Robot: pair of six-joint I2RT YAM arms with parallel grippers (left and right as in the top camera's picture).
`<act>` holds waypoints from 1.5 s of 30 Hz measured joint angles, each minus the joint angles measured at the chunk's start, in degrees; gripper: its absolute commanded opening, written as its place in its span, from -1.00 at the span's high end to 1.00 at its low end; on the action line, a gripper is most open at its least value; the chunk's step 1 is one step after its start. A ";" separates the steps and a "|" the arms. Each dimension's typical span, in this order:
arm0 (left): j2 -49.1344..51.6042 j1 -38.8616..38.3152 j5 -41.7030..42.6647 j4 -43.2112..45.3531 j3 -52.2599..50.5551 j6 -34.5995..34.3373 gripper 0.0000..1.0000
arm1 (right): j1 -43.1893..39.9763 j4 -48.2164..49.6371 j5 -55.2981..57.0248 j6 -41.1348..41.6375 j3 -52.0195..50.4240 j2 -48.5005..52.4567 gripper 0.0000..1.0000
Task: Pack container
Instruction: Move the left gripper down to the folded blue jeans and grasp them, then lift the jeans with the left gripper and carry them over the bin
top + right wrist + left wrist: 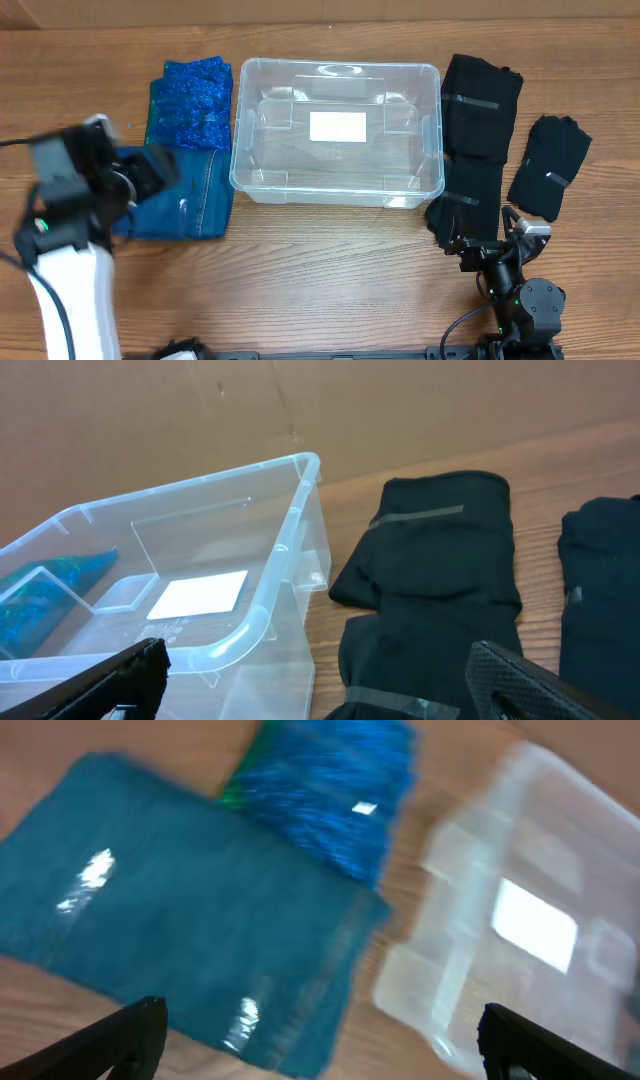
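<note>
My right claw [320, 680] hovers above the bench, to the near right of the container [336, 130]. Its fingers are spread wide with nothing between them. Just ahead of it is the near end of a long folded black garment [478, 130], which runs along the container's right wall. A smaller black piece [550, 165] lies farther right of the container.

My left claw [320, 1050] is also spread and empty. It hangs to the left of the container, over a folded denim-blue cloth [185, 195]. That view is blurred, so I cannot judge how high it is above the cloth. A glittery blue bundle [192, 103] lies beyond the cloth, also beside the container's left wall.

The container stands upright in the middle of the bench, with a white label [338, 127] on its base and nothing inside it.

I judge it to be light, thin-walled and slick. It should be stiff enough to hold its shape, but a wall would bow under a hard pinch. The rolled rim is the place to take hold of it, best at a corner. The clothes look soft and limp, so I would pinch those through the folded stack near an edge.
</note>
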 measured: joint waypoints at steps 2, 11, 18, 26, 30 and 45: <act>5.51 5.60 2.43 -1.51 1.79 -0.66 -1.00 | 0.00 -0.02 0.00 0.00 0.00 0.00 -1.00; 28.02 30.14 13.31 -0.42 3.30 -0.61 -1.00 | 0.00 -0.09 -0.02 0.02 0.00 0.00 -1.00; 36.48 33.46 14.60 3.61 3.30 2.08 -1.00 | 0.00 -0.07 0.00 0.00 0.00 0.00 -1.00; 41.38 32.35 13.97 9.01 3.78 5.55 -1.00 | 0.00 -0.04 0.00 0.02 0.00 0.00 -1.00; 44.11 29.68 15.45 11.10 5.46 6.36 -0.91 | 0.00 -0.04 0.00 0.02 0.00 0.00 -1.00; 45.81 22.14 20.76 12.22 7.82 11.06 0.92 | 0.00 -0.04 0.00 0.02 0.00 0.00 -1.00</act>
